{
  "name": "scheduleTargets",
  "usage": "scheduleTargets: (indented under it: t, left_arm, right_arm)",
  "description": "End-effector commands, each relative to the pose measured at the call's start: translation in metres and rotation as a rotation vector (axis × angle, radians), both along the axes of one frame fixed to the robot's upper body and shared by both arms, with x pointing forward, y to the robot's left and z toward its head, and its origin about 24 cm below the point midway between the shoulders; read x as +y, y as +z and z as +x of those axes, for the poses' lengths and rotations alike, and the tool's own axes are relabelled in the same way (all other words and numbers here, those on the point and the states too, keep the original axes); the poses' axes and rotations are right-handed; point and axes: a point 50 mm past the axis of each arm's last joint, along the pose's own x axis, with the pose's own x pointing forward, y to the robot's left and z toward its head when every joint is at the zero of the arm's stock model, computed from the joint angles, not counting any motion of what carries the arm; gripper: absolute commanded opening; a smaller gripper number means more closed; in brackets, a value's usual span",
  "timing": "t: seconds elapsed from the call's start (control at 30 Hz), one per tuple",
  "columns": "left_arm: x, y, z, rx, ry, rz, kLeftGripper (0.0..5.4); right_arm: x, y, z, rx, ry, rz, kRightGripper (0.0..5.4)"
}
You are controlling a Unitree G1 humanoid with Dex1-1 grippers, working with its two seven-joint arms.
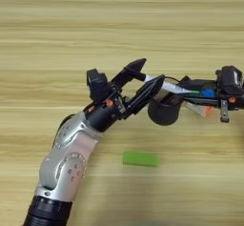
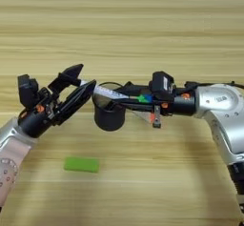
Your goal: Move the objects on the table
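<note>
Nearest lies the green block (image 2: 82, 164), flat on the table (image 2: 143, 29) in front of the black cup (image 2: 109, 115), untouched. Above the cup the marker pen (image 2: 107, 92) is held level in the right gripper (image 2: 125, 96), clamped on its barrel, while the left gripper (image 2: 78, 86) is spread around its tip, apparently for a handover. The right arm's silver forearm is shown only in the right eye view.

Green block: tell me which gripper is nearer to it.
Left. The left gripper is above the table, up and slightly right of the green block; the right gripper, at the marker pen, is farther right.
</note>
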Motion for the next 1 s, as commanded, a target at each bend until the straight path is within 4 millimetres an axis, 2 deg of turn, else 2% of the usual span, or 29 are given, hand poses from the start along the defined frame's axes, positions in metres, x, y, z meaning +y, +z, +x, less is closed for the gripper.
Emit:
scheduleTargets:
  t: [0.03,0.27,1.0]
  left_arm:
    - [-0.0016,0.0021,-0.0009,-0.012,-0.006,-0.004,3.58]
    - [-0.0015,0.0021,-0.0007,-0.013,-0.004,-0.006,2.84]
    - [-0.0033,0.0012,0.0009,-0.017,-0.004,-0.007,0.97]
  right_arm:
    - [-0.0001,0.0040,0.0011,-0.013,0.009,-0.017,0.74]
    - [-0.0002,0.0076,0.0030,-0.020,0.003,-0.002,0.74]
    - [-0.0025,0.0124,0.0060,-0.024,-0.001,0.023,0.74]
